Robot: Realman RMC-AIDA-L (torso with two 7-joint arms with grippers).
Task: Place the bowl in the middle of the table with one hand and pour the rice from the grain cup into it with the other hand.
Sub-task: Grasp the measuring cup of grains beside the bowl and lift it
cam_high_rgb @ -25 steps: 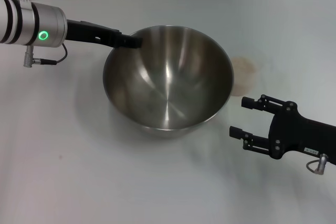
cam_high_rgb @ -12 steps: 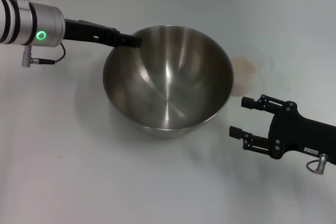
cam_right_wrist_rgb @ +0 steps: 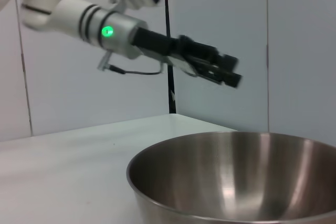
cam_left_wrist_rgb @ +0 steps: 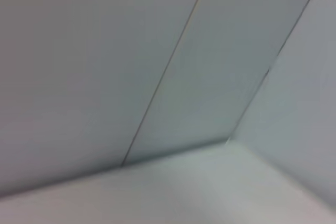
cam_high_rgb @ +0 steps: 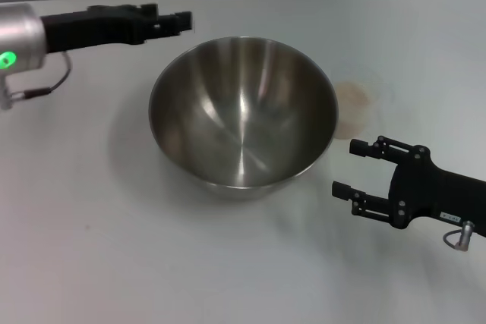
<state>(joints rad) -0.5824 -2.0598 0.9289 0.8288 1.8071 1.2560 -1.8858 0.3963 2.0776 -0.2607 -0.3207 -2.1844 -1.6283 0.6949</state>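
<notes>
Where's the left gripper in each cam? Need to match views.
Head view: left gripper upper left, raised clear of the bowl rim.
Left wrist view: not in it; only wall panels and the table top.
Right wrist view: left gripper above the bowl.
Shared landmark: the bowl.

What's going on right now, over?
Left hand raised clear of bowl. Right hand open beside it. Flat tan stain on the table right of bowl.

Bowl [cam_right_wrist_rgb: 236, 179] fills the lower part of the view, upright on the white table [cam_right_wrist_rgb: 63, 166]; interior shiny, no contents visible. Left gripper [cam_right_wrist_rgb: 231, 74] in the air above the bowl's far rim, clear of it, not touching. Arm silver with black bands, green light lit. Finger state not discernible. Pale wall panels behind.
</notes>
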